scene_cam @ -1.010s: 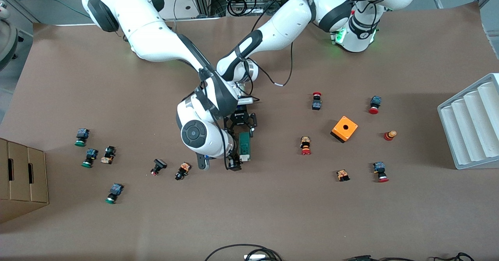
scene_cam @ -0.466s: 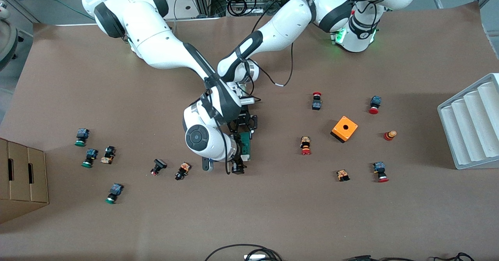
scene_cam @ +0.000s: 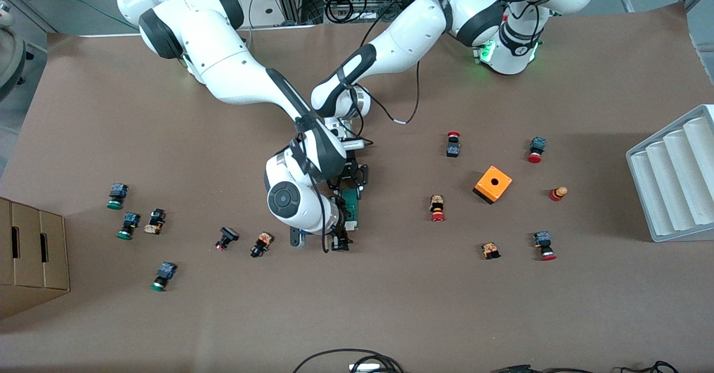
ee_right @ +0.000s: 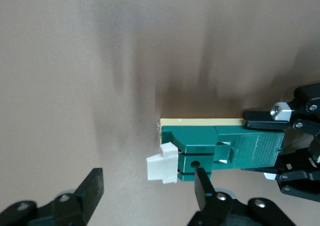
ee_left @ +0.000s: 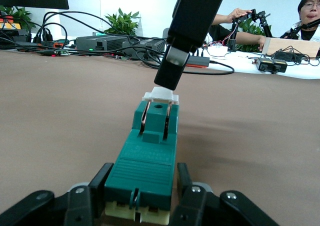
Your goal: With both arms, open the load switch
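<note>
Front view, centre of frame, both arms meet over one part.

Right gripper [scene_cam: 340,238] is low over the end of the load switch [scene_cam: 351,208] nearer the front camera. Its fingers [ee_right: 202,186] are wide and hold nothing. In the right wrist view one finger sits over the green body just beside the white tab [ee_right: 163,167], and the other is out past the tab over bare bench [scene_cam: 390,295]. So the fingers straddle the tab along the switch's long axis.

The load switch lies flat on the bench at frame centre, long axis running toward the camera, tab end nearer the camera.

Left gripper [scene_cam: 350,190] is at the switch's end farther from the camera, fingers [ee_left: 100,181] about half open and clamped on both flanks of the green body. That's the anchor.

My read of the step: right arm works the tab while left holds the body.
- Left grip must stay firm, because any slip lets the body slide and the tab travel is lost.
- Drop the right fingers so the tab sits between them, not on top of the body. The inner finger looks too far over the body, so shift it off.
- Move the tab strictly along the switch's long axis. Side load could twist the body in the left fingers.
- Go slow. The tab is small and looks easy to skip off.

The orange box [scene_cam: 493,184], toward the left arm's end, is well apart and not a concern.
</note>
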Available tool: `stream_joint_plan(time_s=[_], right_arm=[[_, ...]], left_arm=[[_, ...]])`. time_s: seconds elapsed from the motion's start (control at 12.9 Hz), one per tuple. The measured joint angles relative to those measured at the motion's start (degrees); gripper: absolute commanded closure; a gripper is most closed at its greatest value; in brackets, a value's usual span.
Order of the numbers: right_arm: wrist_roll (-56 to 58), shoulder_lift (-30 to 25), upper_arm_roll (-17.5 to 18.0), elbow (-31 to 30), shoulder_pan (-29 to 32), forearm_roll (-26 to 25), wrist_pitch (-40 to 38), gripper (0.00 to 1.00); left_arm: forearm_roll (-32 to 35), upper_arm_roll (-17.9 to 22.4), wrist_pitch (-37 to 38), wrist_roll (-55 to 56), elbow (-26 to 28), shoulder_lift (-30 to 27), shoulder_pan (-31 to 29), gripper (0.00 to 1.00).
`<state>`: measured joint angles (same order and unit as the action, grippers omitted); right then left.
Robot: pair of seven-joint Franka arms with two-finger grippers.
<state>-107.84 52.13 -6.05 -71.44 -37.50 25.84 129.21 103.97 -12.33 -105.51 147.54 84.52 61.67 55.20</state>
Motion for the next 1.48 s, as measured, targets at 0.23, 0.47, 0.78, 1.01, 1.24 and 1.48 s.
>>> stream_joint_plan(time_s=[0.23,0.47,0.78,1.01,1.24,1.48], right_arm=[[-0.7,0.1,0.0,0.0,0.0,0.0,0.4,0.36],[-1.5,0.2,0.1,0.0,-0.3,0.0,0.4,0.35],[-3.5,0.7,0.2,0.0,-0.8,0.0,0.4,0.35],[-4.0,0.9,0.7,0.0,-0.8,0.0,0.4,0.36],[-4.4,1.1,0.7,0.1,-0.9,0.0,0.4,0.4],[-4.7,1.0,0.7,0.3,-0.9,0.1,-0.4,0.52]], left_arm=[[0.0,0.0,0.0,0.0,0.0,0.0,0.0,0.42],[0.0,-0.1,0.0,0.0,0.0,0.0,-0.1,0.43],[0.0,-0.1,0.1,0.0,0.0,0.0,-0.1,0.43],[0.0,-0.1,0.0,0.0,0.0,0.0,-0.1,0.42],[0.0,-0.2,0.0,0.0,0.0,0.0,-0.1,0.41],[0.1,-0.2,0.0,0.0,0.0,0.1,-0.1,0.42]])
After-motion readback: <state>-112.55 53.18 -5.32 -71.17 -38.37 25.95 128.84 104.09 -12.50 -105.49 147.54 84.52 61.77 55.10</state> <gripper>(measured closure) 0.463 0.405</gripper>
